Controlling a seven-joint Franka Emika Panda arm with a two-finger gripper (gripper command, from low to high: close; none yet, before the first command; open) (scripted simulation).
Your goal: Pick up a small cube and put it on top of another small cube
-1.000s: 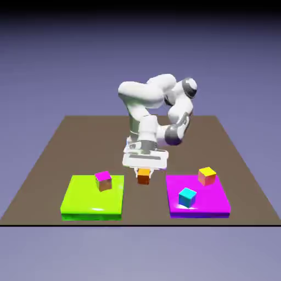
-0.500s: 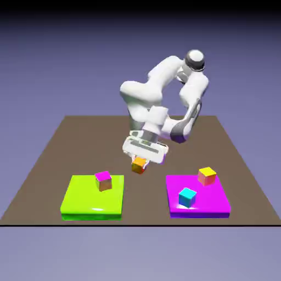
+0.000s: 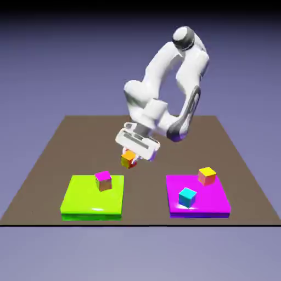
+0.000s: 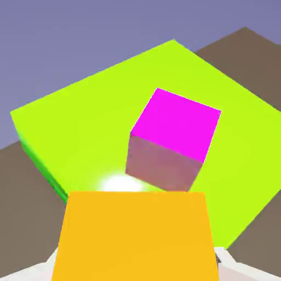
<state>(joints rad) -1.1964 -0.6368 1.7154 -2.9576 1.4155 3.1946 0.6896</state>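
Gripper (image 3: 131, 156) clamped on orange cube (image 3: 129, 159), mid-frame above the surface (image 3: 55, 144); magenta-topped cube (image 3: 103, 180) lower left on green pad (image 3: 82, 203).

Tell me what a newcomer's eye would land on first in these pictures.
The white arm arching over the brown table, its gripper shut on the orange cube held in the air. Below it, two bright pads: the lime pad carrying the magenta-topped cube, and the magenta pad with a cyan cube and a yellow-topped cube.
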